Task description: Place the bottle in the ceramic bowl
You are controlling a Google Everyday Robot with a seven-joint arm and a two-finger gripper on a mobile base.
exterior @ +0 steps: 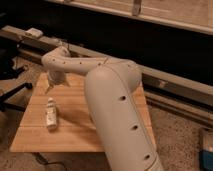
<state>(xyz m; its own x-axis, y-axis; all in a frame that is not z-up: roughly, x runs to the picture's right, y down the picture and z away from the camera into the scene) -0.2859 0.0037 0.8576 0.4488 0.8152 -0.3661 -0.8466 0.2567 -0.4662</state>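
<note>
The small white bottle (51, 114) lies on its side on the left part of the wooden table (70, 130), cap toward the far side. My gripper (50, 85) hangs from the wrist above the table's far left area, just beyond the bottle and apart from it. The big white arm (117, 100) crosses the middle and right of the table. The ceramic bowl is not in view; the arm may hide it.
A long metal rail (165, 82) runs behind the table, with a small pale object (34, 32) on its left end. Dark chair legs (10, 92) stand left of the table. A blue thing (206, 152) lies on the floor at the right.
</note>
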